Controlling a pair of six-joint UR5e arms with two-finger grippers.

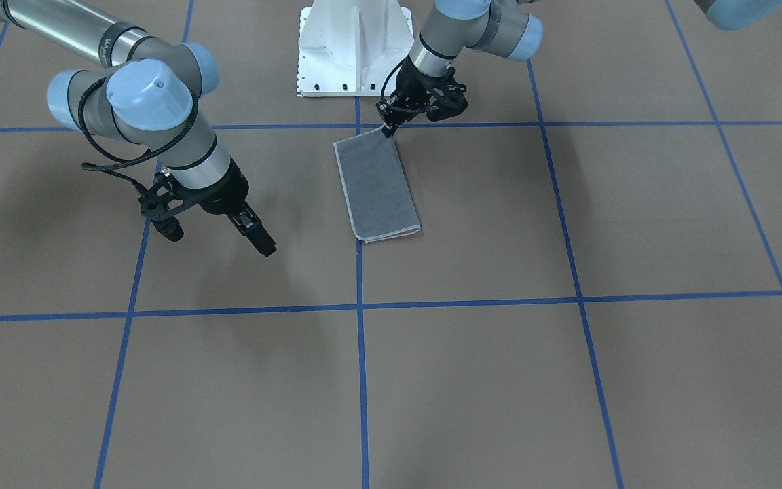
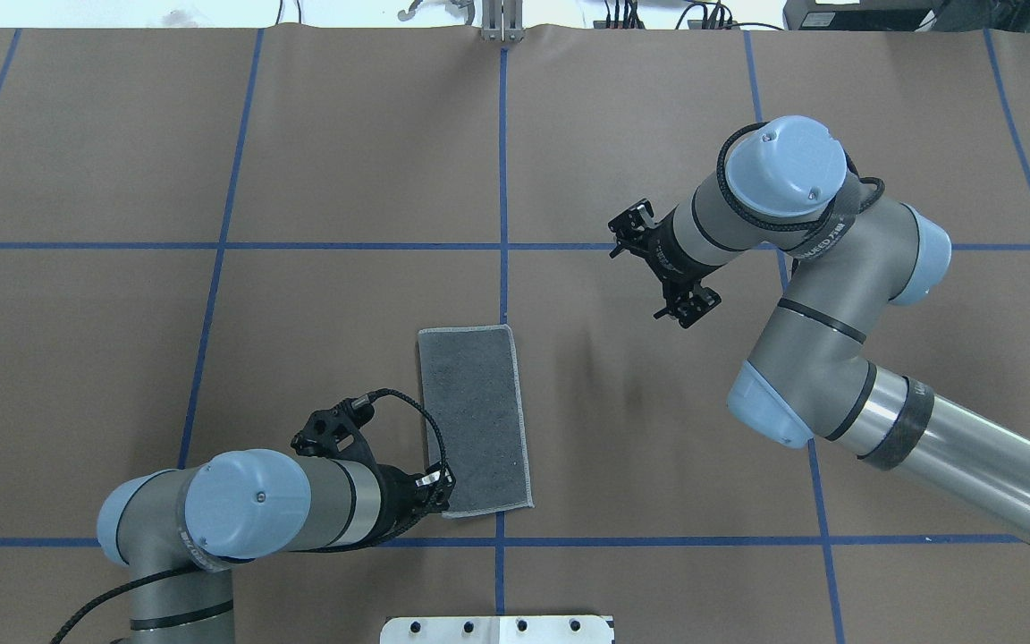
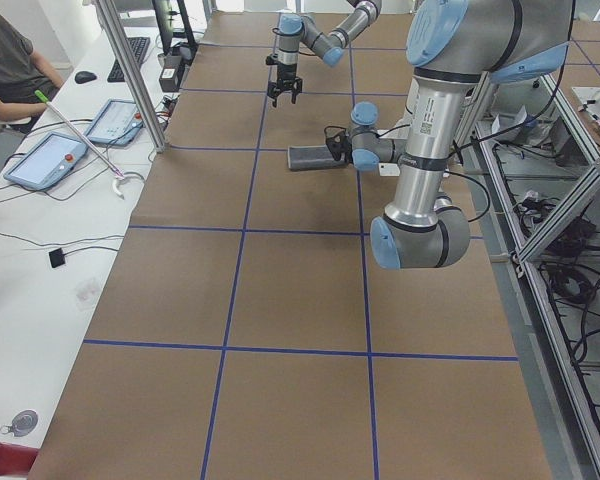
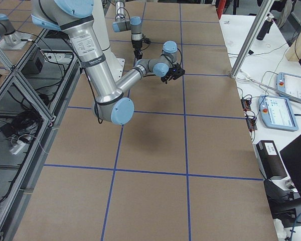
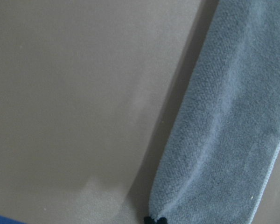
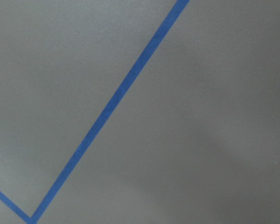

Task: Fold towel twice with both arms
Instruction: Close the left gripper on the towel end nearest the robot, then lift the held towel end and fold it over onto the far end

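The towel [image 1: 377,190] lies flat on the brown table as a long narrow rectangle, grey face up, with a pink sliver [image 1: 406,233] showing at its far end. It also shows in the overhead view [image 2: 475,416] and the left wrist view [image 5: 224,140]. My left gripper [image 1: 388,130] sits low at the towel's corner nearest the robot, and its tips [image 5: 155,219] are shut on that corner. My right gripper [image 1: 265,246] hangs above bare table well to the side of the towel, with its fingers wide open and nothing in them.
The white bolted pedestal [image 1: 354,47] stands just behind the towel. Blue tape lines [image 2: 503,179] divide the table into squares. In the exterior left view a side bench holds tablets [image 3: 45,160], and a seated person [image 3: 10,60] is beside it.
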